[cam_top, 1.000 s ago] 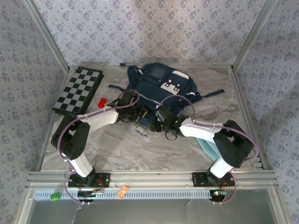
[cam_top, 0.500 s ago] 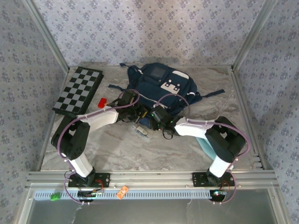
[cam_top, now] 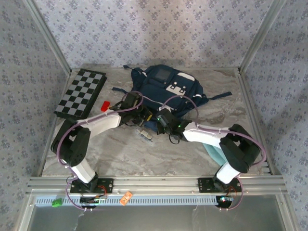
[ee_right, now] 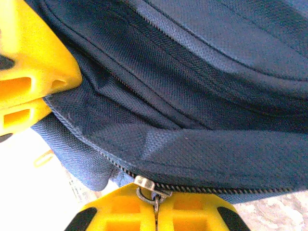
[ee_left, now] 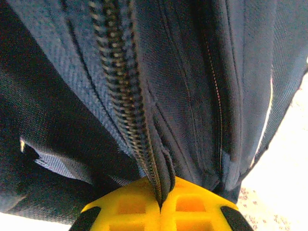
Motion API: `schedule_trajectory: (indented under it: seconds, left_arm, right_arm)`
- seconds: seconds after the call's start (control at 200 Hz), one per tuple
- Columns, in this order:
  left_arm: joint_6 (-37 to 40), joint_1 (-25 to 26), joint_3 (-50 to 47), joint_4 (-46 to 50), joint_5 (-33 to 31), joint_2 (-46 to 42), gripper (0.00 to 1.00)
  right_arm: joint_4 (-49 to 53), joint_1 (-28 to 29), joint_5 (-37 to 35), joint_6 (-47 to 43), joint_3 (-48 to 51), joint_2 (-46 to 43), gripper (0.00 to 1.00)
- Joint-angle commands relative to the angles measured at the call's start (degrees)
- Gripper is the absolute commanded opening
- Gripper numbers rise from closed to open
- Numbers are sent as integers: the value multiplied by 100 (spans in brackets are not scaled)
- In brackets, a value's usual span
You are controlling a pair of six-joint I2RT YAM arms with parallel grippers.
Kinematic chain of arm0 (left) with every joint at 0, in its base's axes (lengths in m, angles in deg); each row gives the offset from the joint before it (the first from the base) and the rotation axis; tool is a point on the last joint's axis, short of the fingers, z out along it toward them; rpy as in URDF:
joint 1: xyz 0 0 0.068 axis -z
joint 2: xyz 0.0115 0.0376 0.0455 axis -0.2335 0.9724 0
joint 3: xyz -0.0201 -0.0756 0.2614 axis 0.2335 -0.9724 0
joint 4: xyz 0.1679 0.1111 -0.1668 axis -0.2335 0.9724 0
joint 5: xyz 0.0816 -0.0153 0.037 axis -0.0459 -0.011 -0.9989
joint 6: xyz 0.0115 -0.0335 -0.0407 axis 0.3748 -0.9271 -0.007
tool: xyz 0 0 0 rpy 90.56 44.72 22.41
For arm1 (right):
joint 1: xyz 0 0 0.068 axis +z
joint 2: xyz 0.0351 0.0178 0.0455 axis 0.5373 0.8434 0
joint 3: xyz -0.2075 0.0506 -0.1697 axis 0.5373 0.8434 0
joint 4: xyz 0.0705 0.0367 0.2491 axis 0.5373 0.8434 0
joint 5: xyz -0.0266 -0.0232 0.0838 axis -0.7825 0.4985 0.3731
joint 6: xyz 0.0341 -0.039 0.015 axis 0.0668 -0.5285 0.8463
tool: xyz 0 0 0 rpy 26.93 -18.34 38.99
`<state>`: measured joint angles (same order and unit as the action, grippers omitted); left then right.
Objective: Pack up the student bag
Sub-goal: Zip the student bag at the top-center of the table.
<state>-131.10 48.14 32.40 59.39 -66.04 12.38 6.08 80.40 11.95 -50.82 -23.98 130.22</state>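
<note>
Right tool (ee_right: 155,211): pads now together at the bottom edge of the right wrist view, with the metal zipper pull (ee_right: 147,185) pinched between them. A second ago these pads stood partly apart, so this grip is new. In the top view the right tool (cam_top: 162,120) has barely moved, in against the near edge of the student bag (cam_top: 168,86). Left tool (ee_left: 161,207): no change, still clamped on a fold of navy fabric right beside the zipper (ee_left: 120,86), which runs up from the pads toward the upper left of that frame. The yellow block at the upper left of the right wrist view is probably one of its fingers (ee_right: 29,62), so the two tools sit close together on the same seam. The bag lies flat at centre-top of the desk (cam_top: 125,149), white-patched front pocket facing up and straps trailing left and right. The chessboard (cam_top: 81,92) is at the left, well apart from it, with a small red item (cam_top: 103,106) between board and left arm. Reading: one tool anchors the cloth and the other now has the pull — the set-up for running the zipper. Which way it should travel I cannot tell, since the main opening is hidden. Risk: the small ring slipping out of the pads under load.
</note>
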Motion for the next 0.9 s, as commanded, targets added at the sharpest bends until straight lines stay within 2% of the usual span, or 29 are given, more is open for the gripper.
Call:
schedule_trajectory:
  seconds: [0.0,0.205,0.34,0.485,0.65,0.734,0.869,0.894]
  left_arm:
    - [302,-307,141,227,-242,-398,0]
    - [467,-457,91,238,-241,-582,0]
    - [591,-507,254,338,-192,-496,0]
    - [881,-847,265,519,-120,-654,0]
    - [1499,-1363,417,766,117,-677,0]
    - [1778,-1604,530,801,291,-602,0]
    - [2571,-1887,1027,1221,444,-272,0]
    - [2697,-1927,1069,1261,502,-226,4]
  right_arm:
    - [796,-146,-225,188,246,-396,0]
    - [879,-352,254,-102,287,-569,0]
    - [1292,-397,-38,117,86,-515,0]
    - [1499,-560,-116,233,291,-715,0]
    - [1305,-1127,125,245,577,-946,0]
    - [1291,-985,149,-34,414,-943,0]
    - [1175,-394,280,-199,-62,-660,0]
    - [1144,-316,331,-142,-157,-569,0]
